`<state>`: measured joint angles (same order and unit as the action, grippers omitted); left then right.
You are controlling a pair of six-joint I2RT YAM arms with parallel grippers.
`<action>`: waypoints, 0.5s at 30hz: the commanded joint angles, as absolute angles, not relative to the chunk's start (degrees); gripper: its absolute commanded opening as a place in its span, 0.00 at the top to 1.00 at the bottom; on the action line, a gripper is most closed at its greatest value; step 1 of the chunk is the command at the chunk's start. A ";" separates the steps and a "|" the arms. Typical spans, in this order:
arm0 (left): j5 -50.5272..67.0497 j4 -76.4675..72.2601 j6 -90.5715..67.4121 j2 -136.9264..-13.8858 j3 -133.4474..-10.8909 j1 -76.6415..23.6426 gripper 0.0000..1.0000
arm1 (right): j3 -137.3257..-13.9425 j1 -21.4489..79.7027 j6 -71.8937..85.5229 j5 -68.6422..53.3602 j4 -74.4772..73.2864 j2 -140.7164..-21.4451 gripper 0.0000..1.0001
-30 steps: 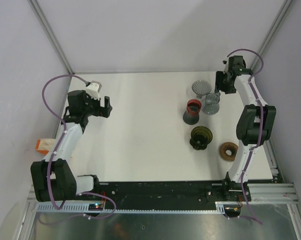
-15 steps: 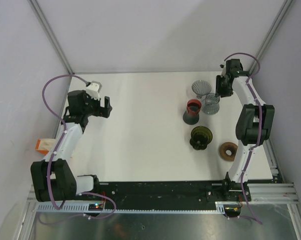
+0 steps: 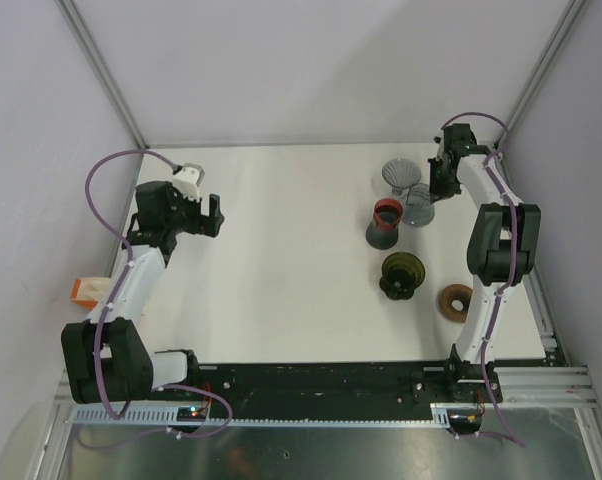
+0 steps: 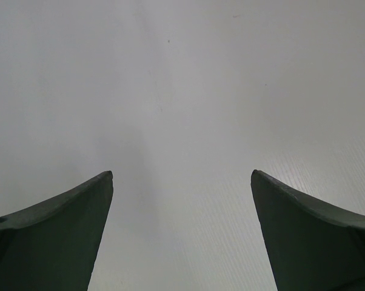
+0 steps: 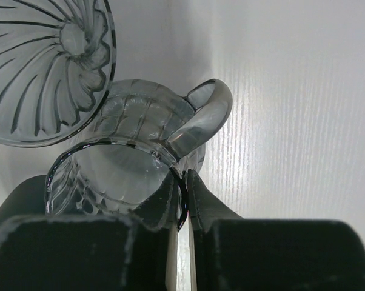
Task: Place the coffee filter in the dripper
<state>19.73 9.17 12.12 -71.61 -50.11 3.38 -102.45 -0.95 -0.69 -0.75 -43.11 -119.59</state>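
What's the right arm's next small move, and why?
Probably a straight lift: the right gripper is pinched on the rim of the handled glass dripper beside its handle, and the ribbed glass cone sits close alongside, so sideways motion risks a knock.

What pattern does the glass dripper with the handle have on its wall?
A grid of small squares on the glass dripper; clearest in the right wrist view.

Top: overhead, whole table (image 3: 281, 250). Wrists: close, downward; right shares ribbed glass cone (image 5: 43, 60) with top.
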 commanded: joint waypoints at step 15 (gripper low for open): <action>18.75 10.13 14.33 -69.53 -53.02 3.16 0.00 | -107.68 1.48 2.60 7.92 -37.37 -102.42 1.00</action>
<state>19.64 10.17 12.67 -71.57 -50.17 3.38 -102.76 -1.17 1.50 5.93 -42.63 -112.81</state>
